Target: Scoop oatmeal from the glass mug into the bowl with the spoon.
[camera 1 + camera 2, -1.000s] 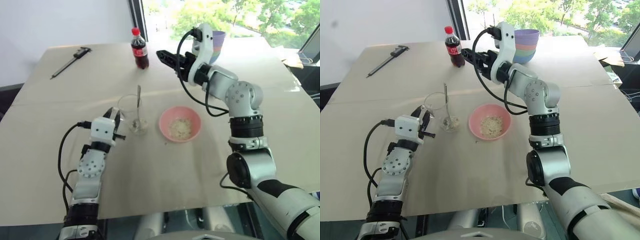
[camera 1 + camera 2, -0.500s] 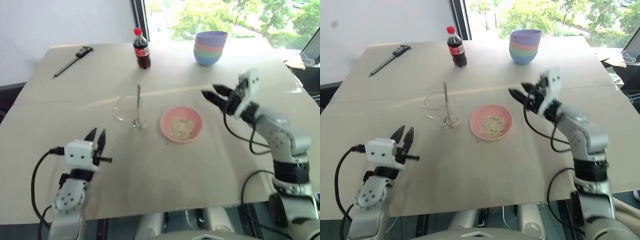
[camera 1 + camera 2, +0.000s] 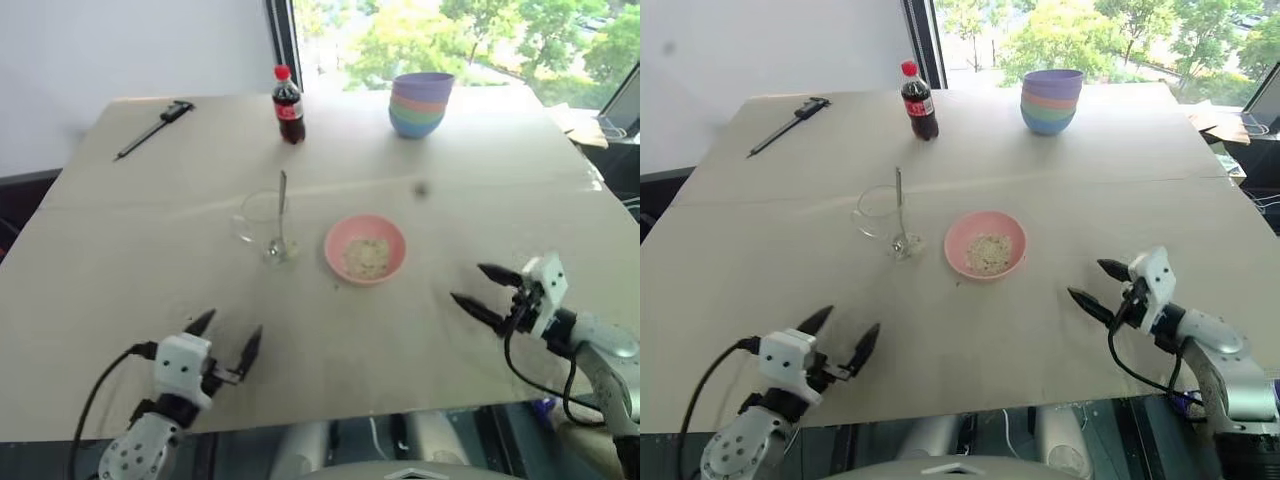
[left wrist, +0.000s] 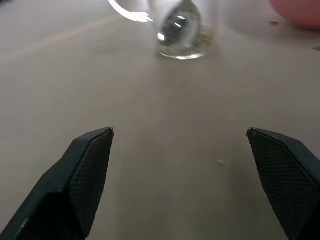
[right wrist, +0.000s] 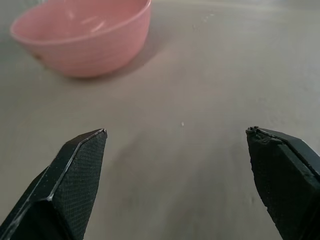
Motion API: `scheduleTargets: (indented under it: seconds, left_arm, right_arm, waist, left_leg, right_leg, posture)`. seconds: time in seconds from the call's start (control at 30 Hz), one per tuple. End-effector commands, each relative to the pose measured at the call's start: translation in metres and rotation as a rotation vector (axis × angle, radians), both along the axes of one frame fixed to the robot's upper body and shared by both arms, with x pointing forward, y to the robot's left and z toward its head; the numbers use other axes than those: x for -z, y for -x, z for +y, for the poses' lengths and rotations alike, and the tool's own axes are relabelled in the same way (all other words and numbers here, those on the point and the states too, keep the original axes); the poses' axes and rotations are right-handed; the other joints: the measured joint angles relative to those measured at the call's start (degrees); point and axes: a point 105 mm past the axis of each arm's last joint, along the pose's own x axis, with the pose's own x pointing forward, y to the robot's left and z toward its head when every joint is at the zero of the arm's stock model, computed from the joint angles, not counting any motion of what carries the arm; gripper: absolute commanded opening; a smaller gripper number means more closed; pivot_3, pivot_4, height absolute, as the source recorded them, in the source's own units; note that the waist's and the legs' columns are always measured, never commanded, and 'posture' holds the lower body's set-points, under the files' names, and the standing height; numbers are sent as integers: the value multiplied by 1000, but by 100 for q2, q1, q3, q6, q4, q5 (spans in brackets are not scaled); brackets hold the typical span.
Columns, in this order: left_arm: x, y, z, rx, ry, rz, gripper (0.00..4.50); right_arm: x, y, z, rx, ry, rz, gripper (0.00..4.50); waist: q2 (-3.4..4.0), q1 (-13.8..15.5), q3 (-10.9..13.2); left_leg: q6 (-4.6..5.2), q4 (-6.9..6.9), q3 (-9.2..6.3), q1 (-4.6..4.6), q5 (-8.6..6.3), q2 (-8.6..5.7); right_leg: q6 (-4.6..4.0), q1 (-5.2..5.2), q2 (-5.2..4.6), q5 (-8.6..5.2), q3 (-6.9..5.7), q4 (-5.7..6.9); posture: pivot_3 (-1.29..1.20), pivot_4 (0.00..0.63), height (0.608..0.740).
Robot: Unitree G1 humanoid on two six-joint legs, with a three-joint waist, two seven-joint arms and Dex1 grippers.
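Oatmeal is sitting in the bowl and both grippers are hanging empty — you are looking at a task that appears finished.

In the left eye view, mid-frame, the oatmeal (image 3: 365,257) is lying in the pink bowl (image 3: 365,249), the spoon (image 3: 281,212) is standing in the glass mug (image 3: 264,222) just left of it, and the left gripper (image 3: 226,337) at lower left and right gripper (image 3: 487,289) at lower right are gaping wide. In each wrist view the fingers are standing spread — touching nothing.

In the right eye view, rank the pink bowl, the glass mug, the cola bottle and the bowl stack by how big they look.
1. Pink bowl, widest of the four.
2. Bowl stack, though it stands farther back, so its real size is unsure.
3. Glass mug, clearly wider than the cola bottle, which comes last.
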Motion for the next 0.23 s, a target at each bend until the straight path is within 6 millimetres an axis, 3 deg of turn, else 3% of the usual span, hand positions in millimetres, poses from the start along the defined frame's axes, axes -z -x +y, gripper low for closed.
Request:
scheduleTargets:
  seconds: [0.03,0.23]
  left_arm:
    - [-8,3,-4,17,30,-13,4466]
    - [-8,6,-6,24,29,-9,4466]
  right_arm:
    - [-8,4,0,-47,5,-71,4479]
    - [-1,15,-1,-99,6,-75,4479]
  waist:
    - [1,19,1]
    - [-2,45,2]
  left_leg:
    - [0,-1,0,2,0,1]
    - [1,-1,1,3,0,1]
  right_leg:
    - [0,1,0,0,0,0]
    - [-1,4,-1,0,3,-3]
  posture:
    - [0,150,740]
    - [0,150,740]
